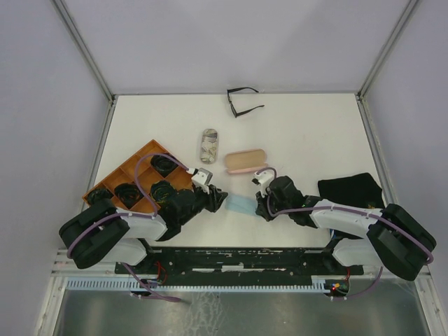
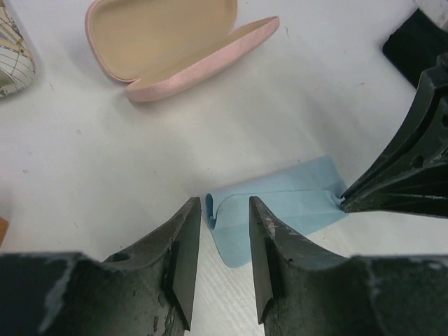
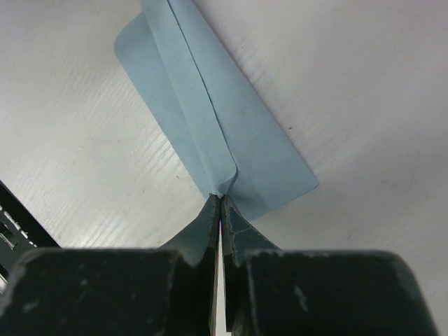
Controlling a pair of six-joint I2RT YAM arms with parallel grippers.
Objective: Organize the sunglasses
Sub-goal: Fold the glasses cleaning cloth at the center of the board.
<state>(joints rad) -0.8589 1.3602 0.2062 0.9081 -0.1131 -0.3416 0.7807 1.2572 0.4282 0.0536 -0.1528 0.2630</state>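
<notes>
Folding seems to be in hand: right jaws are pinching an edge of the cloth, while left jaws are standing spread at its other end. Loose sunglasses are lying at the desk's 12 o'clock, dark coils are sitting in the tray at 9, so fetching the loose pair is likely calling for a long reach.

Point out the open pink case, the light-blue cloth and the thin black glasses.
open pink case (image 2: 164, 31): left wrist view, on its tan inner lining.
light-blue cloth (image 3: 203, 105): right wrist view, on its raised middle fold.
thin black glasses (image 1: 242, 89): top external view, on the front of the frame.
</notes>
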